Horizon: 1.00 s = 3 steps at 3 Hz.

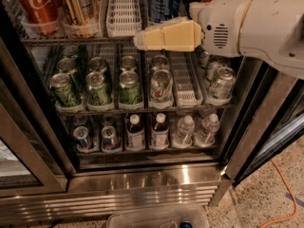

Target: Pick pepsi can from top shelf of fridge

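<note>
While the pepsi can (158, 1) stands upright on the top shelf (71, 41) of the fridge (142, 184), in the lane right of an empty white tray (123, 8), the gripper (142, 38) sits just below it at the shelf's front edge. Its cream fingers (175, 36) are spread wide, holding nothing, pointing left. Coca-Cola can (35, 4) far left on the same shelf; green cans (97, 87) one rack down, bottles (135, 132) on the lowest.
</note>
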Tool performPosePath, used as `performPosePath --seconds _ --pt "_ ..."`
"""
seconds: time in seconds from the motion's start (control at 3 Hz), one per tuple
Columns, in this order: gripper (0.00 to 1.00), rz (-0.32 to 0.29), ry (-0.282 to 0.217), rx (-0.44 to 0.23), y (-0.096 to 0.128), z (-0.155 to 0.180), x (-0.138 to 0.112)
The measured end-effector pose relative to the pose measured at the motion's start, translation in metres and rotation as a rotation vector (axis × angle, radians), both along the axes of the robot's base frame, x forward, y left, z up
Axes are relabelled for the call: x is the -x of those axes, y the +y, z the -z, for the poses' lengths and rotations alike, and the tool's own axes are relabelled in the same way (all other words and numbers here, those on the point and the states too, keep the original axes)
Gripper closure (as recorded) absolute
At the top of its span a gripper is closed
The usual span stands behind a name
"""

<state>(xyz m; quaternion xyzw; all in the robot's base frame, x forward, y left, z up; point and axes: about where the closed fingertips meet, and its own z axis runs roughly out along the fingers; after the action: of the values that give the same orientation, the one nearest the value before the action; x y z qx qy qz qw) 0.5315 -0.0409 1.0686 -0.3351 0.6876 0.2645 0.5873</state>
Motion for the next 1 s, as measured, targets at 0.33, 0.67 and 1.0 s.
performPosePath --seconds 0.33,0.67,1.0 --pt "0.0 0.015 -0.004 -0.005 0.003 0.0 -0.003" --pt "0.0 0.046 -0.012 -0.028 0.005 0.006 -0.008" --pt "0.0 0.09 -0.028 -0.037 0.005 0.012 -0.014"
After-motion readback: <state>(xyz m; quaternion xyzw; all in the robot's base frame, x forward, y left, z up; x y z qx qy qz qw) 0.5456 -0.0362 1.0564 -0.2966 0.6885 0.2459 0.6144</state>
